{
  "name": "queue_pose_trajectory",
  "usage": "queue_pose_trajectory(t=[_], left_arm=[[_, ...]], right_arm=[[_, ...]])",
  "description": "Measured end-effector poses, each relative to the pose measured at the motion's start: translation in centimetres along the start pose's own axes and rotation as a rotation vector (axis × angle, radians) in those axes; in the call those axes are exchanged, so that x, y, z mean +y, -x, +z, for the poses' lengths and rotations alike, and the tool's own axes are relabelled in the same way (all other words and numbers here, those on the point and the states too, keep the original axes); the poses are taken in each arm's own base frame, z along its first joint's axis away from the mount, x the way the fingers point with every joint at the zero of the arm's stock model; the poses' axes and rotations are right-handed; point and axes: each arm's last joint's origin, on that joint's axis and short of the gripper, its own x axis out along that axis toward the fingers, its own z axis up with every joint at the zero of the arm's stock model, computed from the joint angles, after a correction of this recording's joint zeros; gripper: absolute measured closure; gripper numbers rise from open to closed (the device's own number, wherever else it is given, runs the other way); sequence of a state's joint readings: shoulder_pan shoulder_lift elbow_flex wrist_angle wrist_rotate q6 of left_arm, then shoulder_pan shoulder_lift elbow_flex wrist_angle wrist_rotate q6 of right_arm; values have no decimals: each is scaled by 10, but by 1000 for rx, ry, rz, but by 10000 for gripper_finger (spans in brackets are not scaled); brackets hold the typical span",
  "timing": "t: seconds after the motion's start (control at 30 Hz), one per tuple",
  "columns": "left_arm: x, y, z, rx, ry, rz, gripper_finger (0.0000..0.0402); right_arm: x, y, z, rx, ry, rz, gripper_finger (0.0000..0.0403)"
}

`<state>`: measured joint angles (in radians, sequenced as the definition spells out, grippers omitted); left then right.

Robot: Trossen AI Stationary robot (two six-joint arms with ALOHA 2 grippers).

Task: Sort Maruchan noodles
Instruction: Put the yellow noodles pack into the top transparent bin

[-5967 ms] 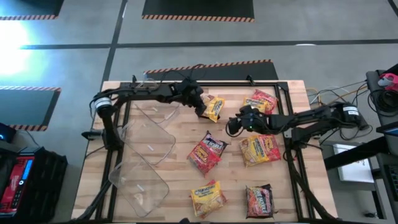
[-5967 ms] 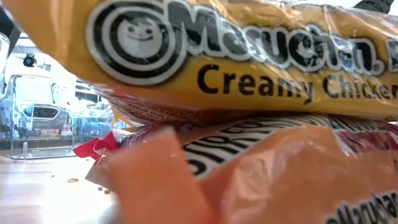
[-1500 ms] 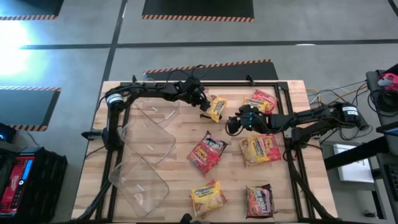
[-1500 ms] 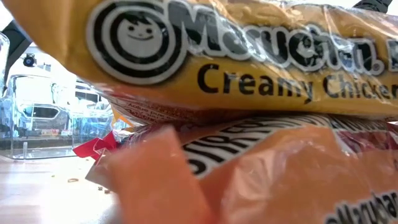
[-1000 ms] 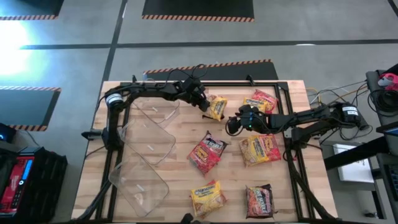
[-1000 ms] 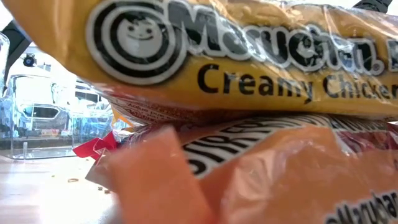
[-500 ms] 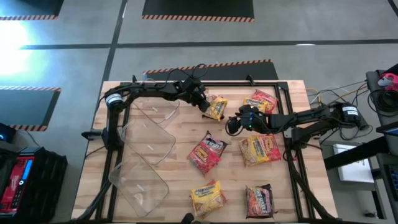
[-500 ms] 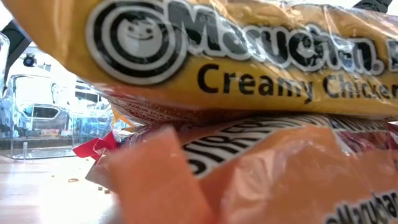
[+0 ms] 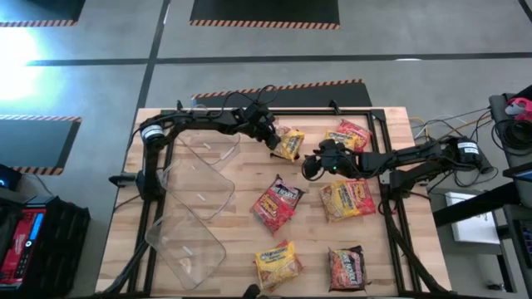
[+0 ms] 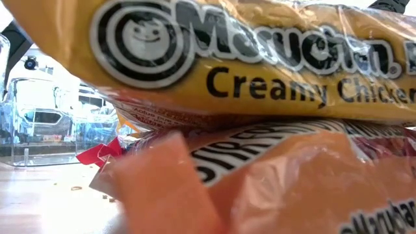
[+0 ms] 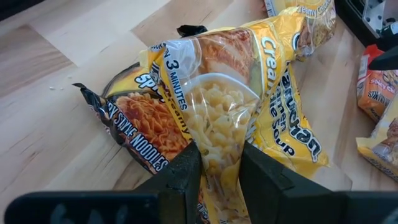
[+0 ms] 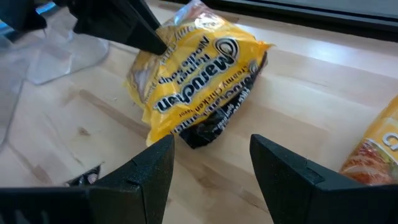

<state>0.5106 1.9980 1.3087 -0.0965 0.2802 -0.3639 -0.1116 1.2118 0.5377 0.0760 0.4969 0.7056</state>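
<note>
A yellow Maruchan noodles packet [image 9: 289, 144] lies at the table's far middle, partly on top of a dark packet [image 11: 134, 127]. My left gripper [image 9: 273, 141] is shut on its left end. Just right of these two packets, my right gripper [image 9: 308, 169] hovers open with nothing between its fingers [image 12: 211, 155]. More packets lie flat on the table: a red one [image 9: 278, 203], a yellow-red one [image 9: 347, 199], an orange one [image 9: 349, 133], a yellow one [image 9: 278, 264] and a dark one [image 9: 347, 267]. My left gripper pinches the yellow packet's crinkled end [image 11: 217, 140] between its two fingers [image 11: 186, 171], at the clear window where the noodles show. The fingers slant down at it from the table's left. The packet's other end [image 12: 242, 53] rests on the dark packet [image 12: 211, 127].
Two clear plastic bins [image 9: 199, 174] [image 9: 187, 241] lie on the table's left half. In the low view the yellow packet [image 10: 260, 58] at the near edge fills most of the picture, with an orange one [image 10: 292, 188] under it. A black frame [image 9: 374, 112] borders the table.
</note>
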Motion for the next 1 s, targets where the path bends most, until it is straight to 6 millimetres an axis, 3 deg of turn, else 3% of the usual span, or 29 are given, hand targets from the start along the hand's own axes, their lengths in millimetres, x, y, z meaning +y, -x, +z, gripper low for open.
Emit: queue_pose_trajectory(t=[0.47, 0.77, 0.9, 1.0], left_arm=[[-1, 0, 1, -13, -12, -4, 322], [-1, 0, 1, -14, -12, -5, 322], [-1, 0, 1, -14, -13, -5, 322], [-1, 0, 1, -14, -13, -5, 322]], right_arm=[[-3, 0, 0, -14, 29, -52, 202], [-3, -1, 2, -29, -42, -36, 202], [2, -4, 12, -11, -157, 127, 202], [3, -5, 17, 5, -111, 224, 202]])
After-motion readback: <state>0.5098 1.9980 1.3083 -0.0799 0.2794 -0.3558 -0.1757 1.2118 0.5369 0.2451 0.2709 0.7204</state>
